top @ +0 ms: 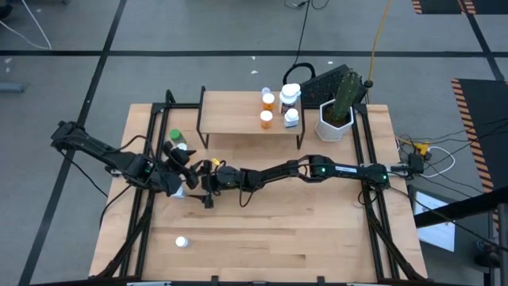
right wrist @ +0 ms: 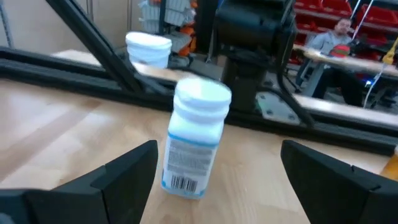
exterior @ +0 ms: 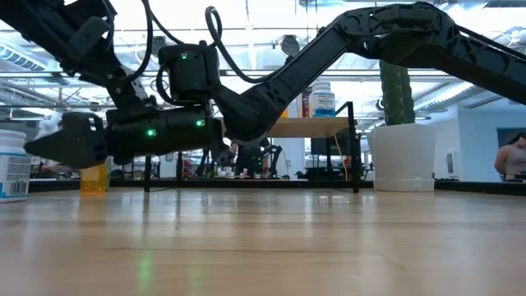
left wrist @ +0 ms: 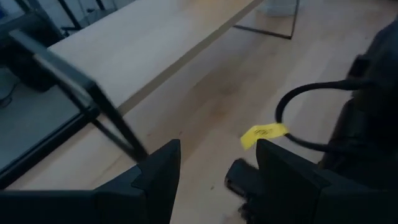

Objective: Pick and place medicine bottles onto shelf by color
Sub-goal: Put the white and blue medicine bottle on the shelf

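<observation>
A cactus (top: 346, 92) stands in a white pot (top: 334, 123) beside a dark mesh chair.

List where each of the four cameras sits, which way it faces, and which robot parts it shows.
High: overhead, straight down; both arms, shelf, cactus.
Low: tabletop level, looking across; both arms reach in from above, same cactus.
Left wrist: on the left arm, facing the shelf; its open fingers frame part of the right arm.
Right wrist: on the right arm; open fingers flank a white bottle.
Shared: shelf in high, low, left wrist.
</observation>
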